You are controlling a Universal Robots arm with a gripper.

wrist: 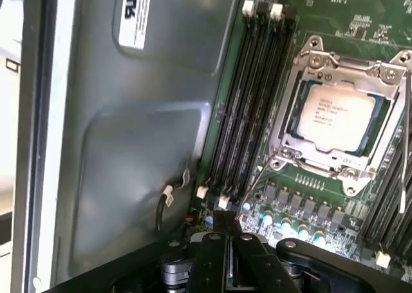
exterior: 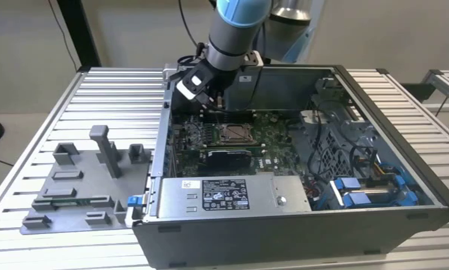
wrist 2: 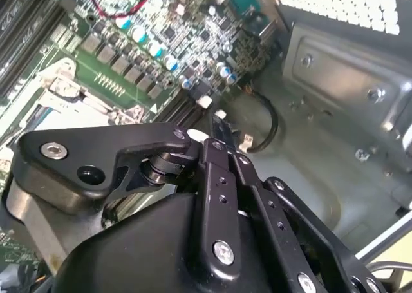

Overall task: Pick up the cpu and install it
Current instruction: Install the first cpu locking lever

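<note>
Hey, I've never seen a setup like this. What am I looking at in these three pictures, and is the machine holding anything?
It is a robot arm with a gripper at its end, reaching into an open computer case on a slatted metal table. The exterior view comes from a camera off the arm; both wrist views come from cameras riding near the gripper, looking into the case. A grey plastic fixture lies on the table at the exterior view's left. The cpu, a silvery square chip, sits in the metal-framed socket on the green motherboard. The fingers look shut, with nothing visible between them.
</note>
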